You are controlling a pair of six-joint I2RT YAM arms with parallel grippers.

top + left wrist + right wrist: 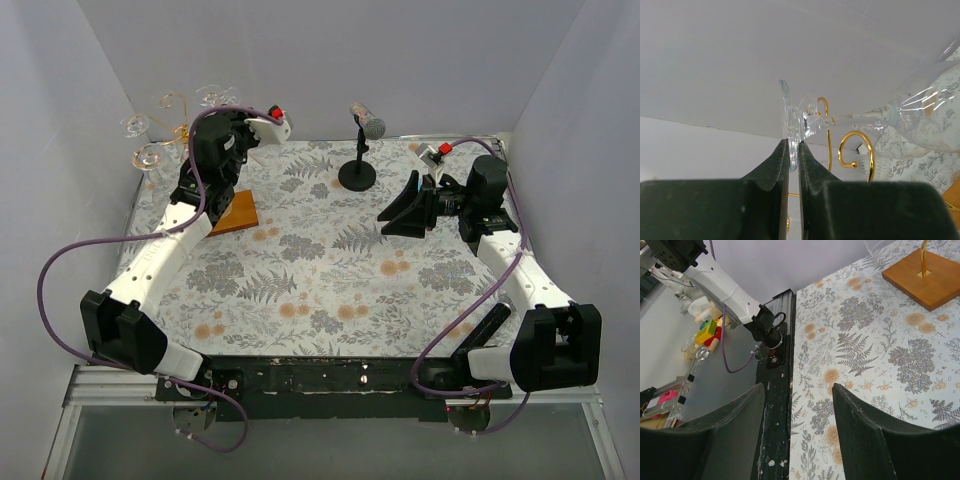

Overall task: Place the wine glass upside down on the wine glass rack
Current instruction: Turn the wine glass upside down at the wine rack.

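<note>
The wine glass rack [178,128] is a thin gold wire stand at the back left, on an orange-brown wooden base [236,210]. My left gripper [212,114] is raised beside the rack's top. In the left wrist view this gripper [793,142] is shut on the edge of the clear wine glass's foot [789,117]. The stem runs right to the bowl [927,112], past the rack's gold curls [858,149]. My right gripper [404,214] is open and empty over the table's right half; it also shows in the right wrist view [797,390].
Other glass feet [135,125] [150,157] show at the rack's arms. A black microphone stand [358,152] is at the back centre. White walls close the back and sides. The right wrist view shows the wooden base [924,276] and the table's black front rail [775,405].
</note>
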